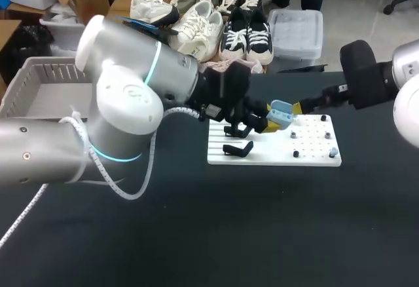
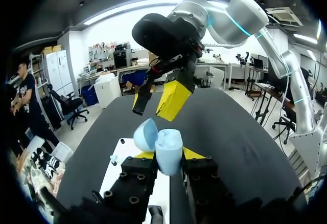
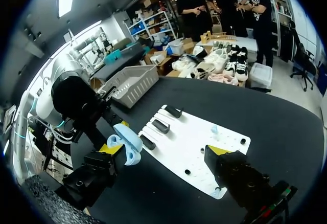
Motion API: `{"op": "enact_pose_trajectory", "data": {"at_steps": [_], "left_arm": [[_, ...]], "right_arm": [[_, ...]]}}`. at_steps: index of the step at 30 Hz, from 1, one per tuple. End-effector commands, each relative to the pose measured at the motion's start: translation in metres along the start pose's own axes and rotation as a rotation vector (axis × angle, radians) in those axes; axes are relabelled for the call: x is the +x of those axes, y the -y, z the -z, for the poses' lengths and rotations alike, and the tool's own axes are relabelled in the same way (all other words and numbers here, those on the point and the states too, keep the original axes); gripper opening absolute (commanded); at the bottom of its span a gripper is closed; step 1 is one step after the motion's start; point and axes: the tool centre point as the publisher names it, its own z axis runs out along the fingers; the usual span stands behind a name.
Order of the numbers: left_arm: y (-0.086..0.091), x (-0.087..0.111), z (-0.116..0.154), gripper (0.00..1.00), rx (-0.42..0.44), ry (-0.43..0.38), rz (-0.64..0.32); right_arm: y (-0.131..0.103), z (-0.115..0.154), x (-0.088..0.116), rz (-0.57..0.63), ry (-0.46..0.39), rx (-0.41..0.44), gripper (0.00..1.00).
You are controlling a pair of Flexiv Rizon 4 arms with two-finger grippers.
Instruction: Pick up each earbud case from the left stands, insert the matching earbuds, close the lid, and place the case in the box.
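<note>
Left pincer (image 2: 168, 155) clamps the one blue case (image 2: 166, 143); right pincer (image 3: 163, 149) gapes wide beside it, near three black stands (image 3: 161, 126).

The left arm (image 1: 124, 97) is made of fat, rounded silver-grey segments with white joint caps, and thin glowing teal bands (image 1: 154, 67) ring the seams. A white coiled cable (image 1: 134, 195) runs along its outside, fastened by a white tie (image 1: 80, 130). The right arm (image 1: 406, 71) has the same white shell and narrows to a black wrist (image 1: 360, 71). The left gripper (image 2: 167, 155) and right gripper (image 3: 163, 149) have black finger blocks dotted with round screw holes (image 2: 134, 183), ending in bright yellow tips.
</note>
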Motion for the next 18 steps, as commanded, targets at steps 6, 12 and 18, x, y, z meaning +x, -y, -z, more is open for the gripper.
{"op": "enact_pose_trajectory", "data": {"at_steps": [6,12,18], "left_arm": [[0.008,-0.007,0.017,0.00,-0.040,0.125,0.015],[0.006,-0.016,0.033,0.00,-0.059,0.228,0.009],[0.005,-0.025,0.038,0.00,-0.045,0.280,0.001]], "right_arm": [[0.004,0.029,0.007,-0.013,0.021,0.078,1.00],[0.013,0.044,0.020,-0.021,0.024,0.140,1.00],[0.018,0.051,0.033,-0.050,0.005,0.176,1.00]]}}
